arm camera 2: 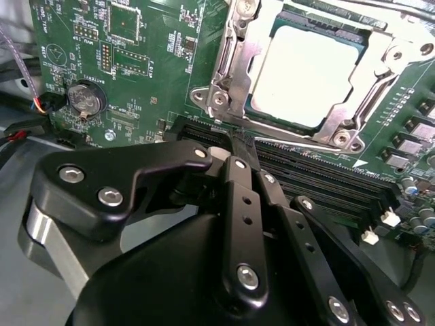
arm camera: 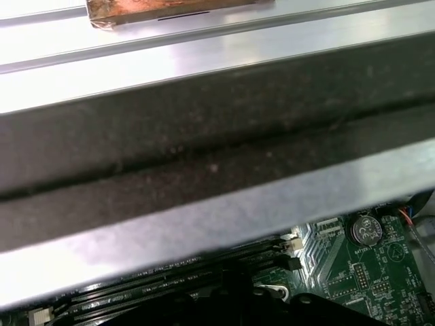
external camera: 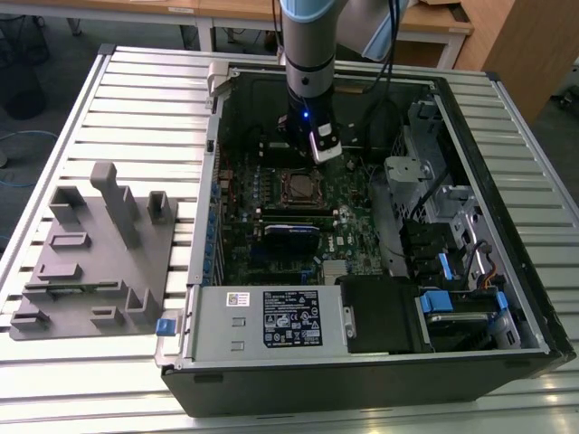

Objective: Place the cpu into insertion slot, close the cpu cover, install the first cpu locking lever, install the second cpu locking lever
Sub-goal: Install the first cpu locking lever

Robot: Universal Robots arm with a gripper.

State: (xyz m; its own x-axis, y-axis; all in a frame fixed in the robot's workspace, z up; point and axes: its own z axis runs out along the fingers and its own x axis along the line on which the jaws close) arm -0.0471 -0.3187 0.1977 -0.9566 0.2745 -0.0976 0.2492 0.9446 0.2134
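At the exterior view's left stands one grey fixture tray (external camera: 90, 244); in the case (external camera: 380, 384), your one cpu (arm camera 2: 309, 71) lies in the one insertion slot (external camera: 297, 187), one cpu cover (arm camera 2: 234, 75) lowered over it; I judge the two locking levers (arm camera 2: 380, 95) are the step in hand, needing a careful push; your gripper (arm camera 2: 234, 146) hovers just on the far side, fingers clenched on nothing.

A slatted metal table (external camera: 136, 99) carries an open computer case (external camera: 362, 384). At the case's 9 o'clock lies a grey fixture tray (external camera: 90, 271). Inside the case, at 6 o'clock, sits a labelled power supply box (external camera: 271, 321).
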